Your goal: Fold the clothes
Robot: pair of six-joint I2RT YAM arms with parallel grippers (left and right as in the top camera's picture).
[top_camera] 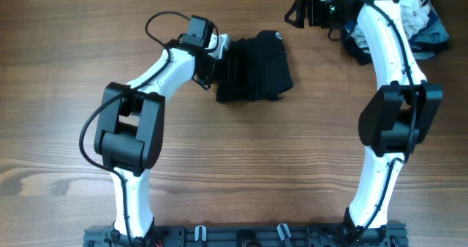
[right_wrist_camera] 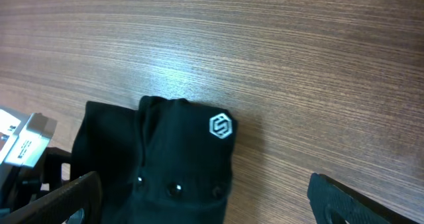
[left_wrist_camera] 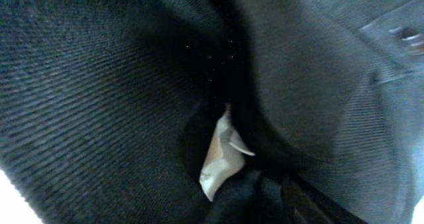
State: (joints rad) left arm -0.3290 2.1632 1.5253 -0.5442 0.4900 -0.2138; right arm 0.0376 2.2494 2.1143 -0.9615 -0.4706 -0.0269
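A black garment [top_camera: 254,66] lies folded into a compact block at the back middle of the wooden table. In the right wrist view it [right_wrist_camera: 159,164] shows a small white hexagon logo and a row of dark buttons. My left gripper [top_camera: 207,66] is pressed into the garment's left edge. Dark fabric [left_wrist_camera: 99,98] with a white label [left_wrist_camera: 222,154] fills the left wrist view, and the jaws are part open. My right gripper [top_camera: 298,13] hovers open and empty to the right of and behind the garment. Its fingers [right_wrist_camera: 202,191] are spread wide.
A heap of other clothes [top_camera: 428,24], white and dark blue, lies at the back right corner behind my right arm. Bare wooden table [top_camera: 248,166] stretches across the front. The arm bases stand at the front edge.
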